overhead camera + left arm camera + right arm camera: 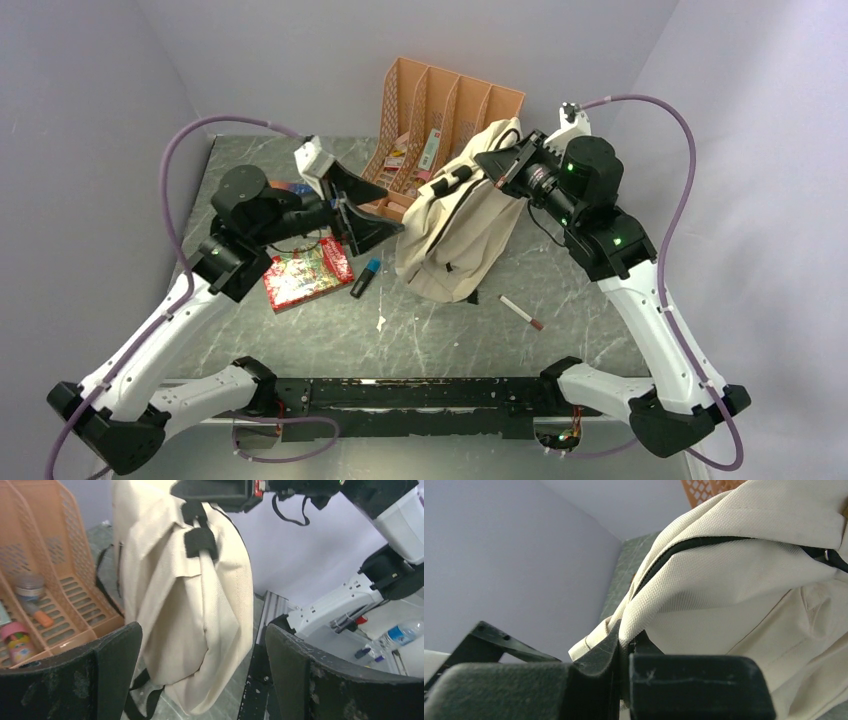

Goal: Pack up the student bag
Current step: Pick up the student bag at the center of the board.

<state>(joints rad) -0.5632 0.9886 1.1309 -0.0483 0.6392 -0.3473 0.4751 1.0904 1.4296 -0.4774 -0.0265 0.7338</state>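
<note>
The student bag (462,225), cream fabric with black straps, hangs upright in the middle of the table, held up by its top. My right gripper (497,160) is shut on a fold of the bag's cream fabric (634,622) beside the dark zipper. My left gripper (368,212) is open and empty, just left of the bag, its fingers (115,650) wide apart with the bag's side (200,610) between and beyond them, apart from them. The bag's opening is hidden.
An orange file organizer (440,125) with small items stands behind the bag. A red patterned book (306,272), a blue-capped marker (365,278) and a pen (521,312) lie on the table. A small white scrap (381,322) lies near the front.
</note>
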